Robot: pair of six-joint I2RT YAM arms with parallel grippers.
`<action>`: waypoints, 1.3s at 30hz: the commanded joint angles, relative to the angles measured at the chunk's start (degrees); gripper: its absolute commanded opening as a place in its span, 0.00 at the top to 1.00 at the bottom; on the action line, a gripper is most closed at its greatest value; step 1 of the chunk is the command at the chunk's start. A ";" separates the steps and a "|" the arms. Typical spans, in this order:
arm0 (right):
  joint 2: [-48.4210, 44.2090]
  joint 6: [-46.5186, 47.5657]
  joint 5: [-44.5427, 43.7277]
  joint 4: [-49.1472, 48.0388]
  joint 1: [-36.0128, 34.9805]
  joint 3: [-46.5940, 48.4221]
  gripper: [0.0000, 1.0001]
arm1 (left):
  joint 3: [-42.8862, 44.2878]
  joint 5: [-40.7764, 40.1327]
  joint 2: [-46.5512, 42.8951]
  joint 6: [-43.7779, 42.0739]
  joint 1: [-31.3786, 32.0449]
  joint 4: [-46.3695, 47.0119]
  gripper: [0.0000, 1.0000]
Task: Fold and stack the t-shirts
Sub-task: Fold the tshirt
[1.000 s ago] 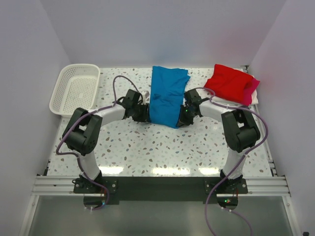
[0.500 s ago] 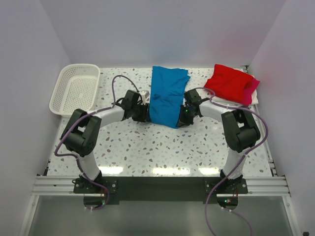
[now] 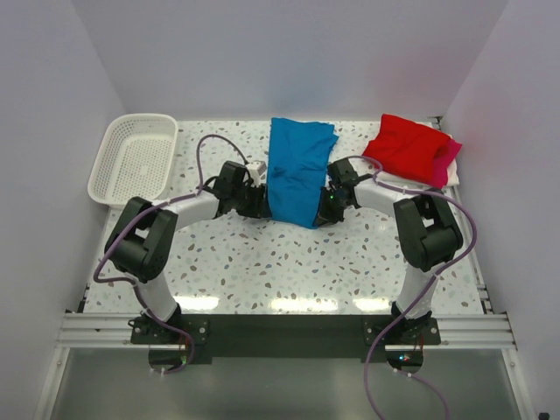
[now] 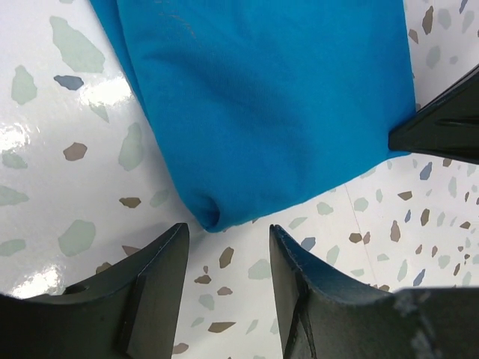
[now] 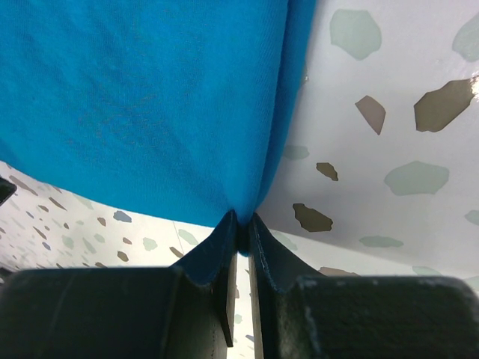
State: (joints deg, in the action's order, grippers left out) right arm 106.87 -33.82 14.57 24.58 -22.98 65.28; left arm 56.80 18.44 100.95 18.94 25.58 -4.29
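Note:
A bright blue t-shirt (image 3: 297, 175) lies folded into a long strip at the middle back of the table. My left gripper (image 3: 261, 203) sits at its near left corner. In the left wrist view this gripper (image 4: 228, 235) is open, and the blue t-shirt (image 4: 277, 97) ends just ahead of the jaws, with only table between the fingers. My right gripper (image 3: 325, 208) is at the near right corner. There it (image 5: 239, 224) is shut on a pinch of the blue t-shirt (image 5: 150, 97). A folded red t-shirt (image 3: 407, 147) lies on a magenta-pink one (image 3: 446, 162) at the back right.
A white mesh basket (image 3: 144, 117) stands at the back left corner. White walls close in the table on the left, back and right. The speckled table top (image 3: 280, 254) lies bare between the arms and the near edge.
My left gripper's jaws have spread further apart, and its wrist has shifted slightly. The right gripper and the shirts have stayed put.

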 commanded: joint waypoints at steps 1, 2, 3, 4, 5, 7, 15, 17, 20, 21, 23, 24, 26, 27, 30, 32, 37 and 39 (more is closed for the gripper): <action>0.27 1.30 0.29 2.75 -0.40 -0.33 0.88 | 2.79 0.37 2.32 -0.83 0.17 2.36 0.48; 0.27 1.30 0.29 2.84 -0.48 -0.15 0.88 | 3.06 0.29 3.11 -0.83 0.17 2.19 0.48; 0.44 1.39 0.29 3.02 -0.48 0.11 0.88 | 3.58 -0.06 3.46 -0.83 0.17 2.01 0.49; 0.44 1.48 0.29 3.11 -0.40 0.20 0.88 | 3.76 -0.07 3.82 -0.83 0.17 1.57 0.50; 0.27 1.48 0.20 3.19 -0.40 0.29 0.88 | 3.76 -0.07 4.08 -0.83 0.17 1.48 0.51; 0.36 1.57 0.20 3.37 -0.40 0.47 0.88 | 3.41 0.20 4.08 -0.75 0.17 1.74 0.53; 0.45 1.57 0.29 3.55 -0.40 0.64 0.89 | 3.23 2.04 4.96 -0.48 0.17 2.98 0.86; 0.10 1.65 0.28 3.81 -0.40 0.64 0.89 | 2.97 2.22 4.70 -0.66 0.17 2.71 0.97; -1.31 2.01 0.20 4.69 -0.40 0.21 0.89 | 2.36 2.13 3.65 -1.18 0.17 1.22 1.00; -1.83 2.18 0.11 5.39 -0.40 0.03 0.89 | 1.83 1.87 3.12 -1.45 0.17 0.78 1.00; -3.59 2.62 -0.15 6.35 -0.40 -0.76 0.89 | 1.13 1.78 1.10 -1.71 0.17 -1.24 1.00; -4.38 2.88 -0.15 7.40 -0.40 -1.11 0.89 | 0.17 2.21 0.14 -1.80 0.26 -1.76 1.00; -7.10 3.58 -0.24 8.64 -0.57 -2.34 0.89 | -1.50 3.35 -2.49 -2.41 0.43 -3.52 1.00; -8.24 3.94 -0.33 10.30 -0.75 -2.78 0.89 | -2.03 4.49 -3.38 -3.11 0.52 -4.14 1.00; -12.71 5.34 -0.94 14.16 -1.36 -4.36 0.89 | -3.88 5.82 -6.72 -4.35 1.74 -7.56 1.00; -15.10 5.87 -0.94 15.93 -1.98 -6.03 0.89 | -5.63 6.26 -9.52 -4.70 3.41 -9.59 1.00; -23.35 5.53 -0.51 21.47 -4.34 -9.20 0.89 | -9.77 7.49 -17.35 -0.84 7.37 -12.83 1.00; -26.78 4.56 -0.42 23.92 -5.49 -10.08 0.89 | -11.53 7.58 -21.92 1.35 7.99 -14.76 1.00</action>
State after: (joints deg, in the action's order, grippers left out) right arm 84.90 -29.74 14.52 40.93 -27.18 56.36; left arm 47.48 25.08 85.12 17.56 33.06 -14.06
